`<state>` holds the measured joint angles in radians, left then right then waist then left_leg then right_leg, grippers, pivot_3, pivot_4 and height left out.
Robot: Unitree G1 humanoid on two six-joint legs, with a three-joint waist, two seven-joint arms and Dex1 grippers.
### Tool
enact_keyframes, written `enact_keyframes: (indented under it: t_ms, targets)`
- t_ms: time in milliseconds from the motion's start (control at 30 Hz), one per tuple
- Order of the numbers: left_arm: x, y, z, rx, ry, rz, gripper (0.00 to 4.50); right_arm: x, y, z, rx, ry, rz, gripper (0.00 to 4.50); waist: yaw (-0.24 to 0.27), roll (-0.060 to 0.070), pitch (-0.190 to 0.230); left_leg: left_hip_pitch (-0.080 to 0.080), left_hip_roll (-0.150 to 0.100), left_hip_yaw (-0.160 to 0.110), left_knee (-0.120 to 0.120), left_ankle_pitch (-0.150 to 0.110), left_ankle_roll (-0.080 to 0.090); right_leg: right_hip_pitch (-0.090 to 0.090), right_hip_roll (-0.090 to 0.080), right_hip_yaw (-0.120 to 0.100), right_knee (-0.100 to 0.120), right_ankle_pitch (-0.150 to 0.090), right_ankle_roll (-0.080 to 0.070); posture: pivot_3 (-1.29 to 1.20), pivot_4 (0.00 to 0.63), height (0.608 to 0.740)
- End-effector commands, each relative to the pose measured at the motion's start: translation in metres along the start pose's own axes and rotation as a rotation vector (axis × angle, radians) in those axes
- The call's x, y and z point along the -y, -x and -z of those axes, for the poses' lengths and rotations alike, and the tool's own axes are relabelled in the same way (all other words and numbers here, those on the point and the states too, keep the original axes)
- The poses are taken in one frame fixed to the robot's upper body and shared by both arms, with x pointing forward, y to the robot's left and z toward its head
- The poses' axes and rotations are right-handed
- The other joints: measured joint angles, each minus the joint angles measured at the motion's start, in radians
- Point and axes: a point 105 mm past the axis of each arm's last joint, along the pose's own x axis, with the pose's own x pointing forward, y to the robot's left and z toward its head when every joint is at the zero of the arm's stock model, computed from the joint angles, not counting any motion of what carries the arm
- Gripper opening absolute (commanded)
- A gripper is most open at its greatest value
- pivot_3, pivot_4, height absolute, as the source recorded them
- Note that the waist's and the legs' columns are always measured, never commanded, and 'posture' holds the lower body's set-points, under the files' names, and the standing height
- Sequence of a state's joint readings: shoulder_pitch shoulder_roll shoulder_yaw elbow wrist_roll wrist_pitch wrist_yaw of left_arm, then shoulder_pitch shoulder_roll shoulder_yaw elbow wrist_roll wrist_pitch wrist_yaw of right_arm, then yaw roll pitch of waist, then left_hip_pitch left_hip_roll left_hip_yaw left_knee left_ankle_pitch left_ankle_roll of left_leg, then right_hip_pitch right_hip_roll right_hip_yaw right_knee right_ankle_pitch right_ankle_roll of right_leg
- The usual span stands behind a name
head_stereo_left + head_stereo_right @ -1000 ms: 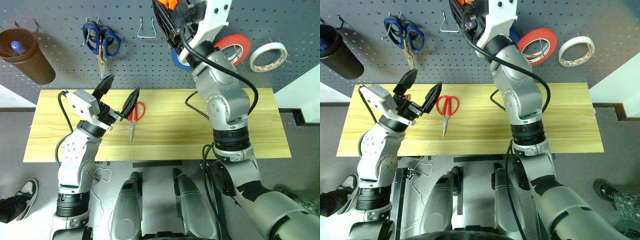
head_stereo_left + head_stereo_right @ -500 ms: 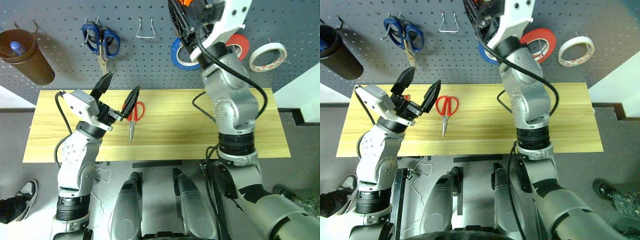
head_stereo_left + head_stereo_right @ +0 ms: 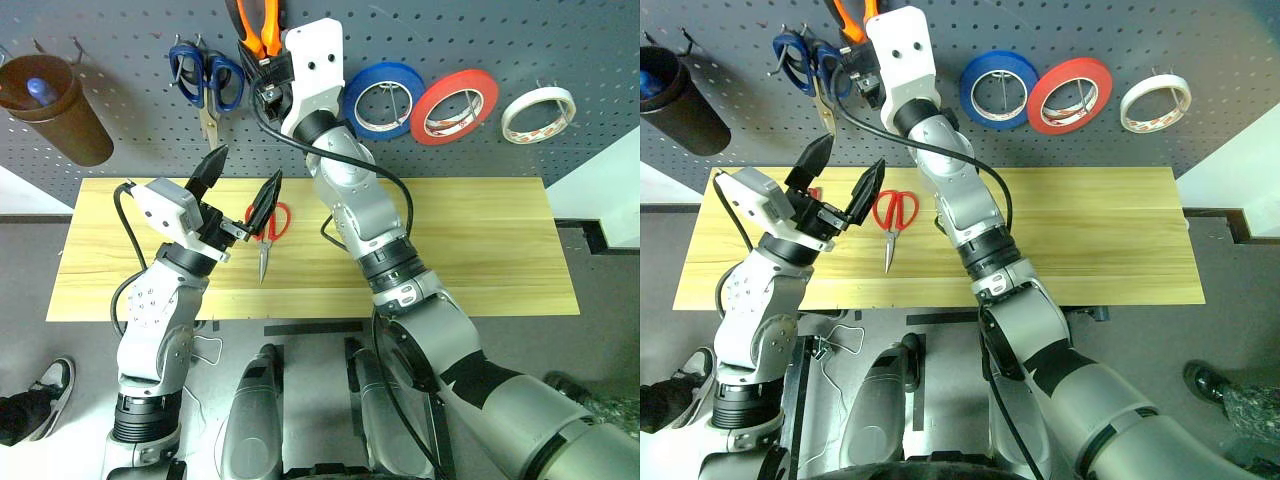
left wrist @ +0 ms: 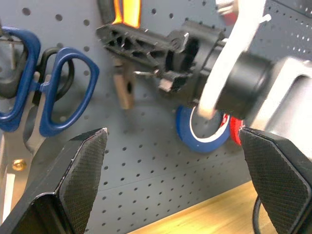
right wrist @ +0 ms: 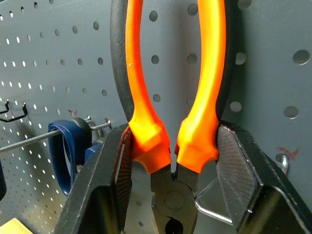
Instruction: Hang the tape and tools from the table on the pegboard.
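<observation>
Against pegboard (image 5: 273,58), right pincer (image 5: 170,161) clamps pliers (image 5: 170,122); head views show left pincer (image 3: 240,190) spread apart.

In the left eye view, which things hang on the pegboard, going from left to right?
Brown cup → blue scissors → pliers, held by the right gripper → blue roll → red roll → white tape.

Silver-grey arms, white wrists, black cables, textured jaws
</observation>
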<state>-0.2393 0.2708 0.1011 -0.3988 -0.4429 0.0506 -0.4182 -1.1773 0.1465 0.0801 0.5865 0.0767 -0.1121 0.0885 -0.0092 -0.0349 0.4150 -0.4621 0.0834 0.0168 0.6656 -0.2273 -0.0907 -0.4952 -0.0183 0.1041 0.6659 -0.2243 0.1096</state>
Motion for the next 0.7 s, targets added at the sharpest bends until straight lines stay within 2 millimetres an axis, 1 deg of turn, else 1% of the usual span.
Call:
enact_keyframes:
  t_ms: [33, 133, 267, 700]
  targets:
    - [0.005, 0.004, -0.010, 0.031, -0.024, 0.007, 4.50, 0.005, -0.008, -0.024, 0.088, 0.012, 0.011, 2.10, 0.000, 0.000, 0.000, 0.000, 0.000, 0.000, 0.000, 0.000, 0.000, 0.000, 0.000, 0.000, 0.000, 0.000, 0.000, 0.10, 0.347, 0.721]
    - [0.004, 0.005, -0.008, 0.024, -0.025, 0.007, 4.50, 0.010, -0.008, -0.025, 0.092, 0.019, 0.016, 2.10, 0.002, 0.000, 0.000, 0.000, 0.000, 0.000, 0.000, 0.000, 0.000, 0.000, 0.000, 0.000, 0.000, 0.000, 0.000, 0.10, 0.344, 0.721]
    - [0.004, 0.002, -0.008, 0.028, -0.024, 0.012, 4.50, 0.014, -0.006, -0.028, 0.103, 0.024, 0.010, 2.10, 0.002, 0.000, 0.000, 0.000, 0.000, 0.000, 0.000, 0.001, -0.001, 0.000, 0.000, 0.000, 0.000, 0.000, 0.000, 0.10, 0.341, 0.721]
    - [0.005, 0.001, -0.008, 0.030, -0.017, 0.025, 4.50, 0.015, 0.001, -0.033, 0.112, 0.022, 0.003, 2.10, 0.002, 0.000, 0.000, 0.000, 0.000, 0.000, 0.000, 0.001, -0.001, 0.000, 0.000, 0.000, 0.000, 0.000, 0.000, 0.09, 0.347, 0.721]
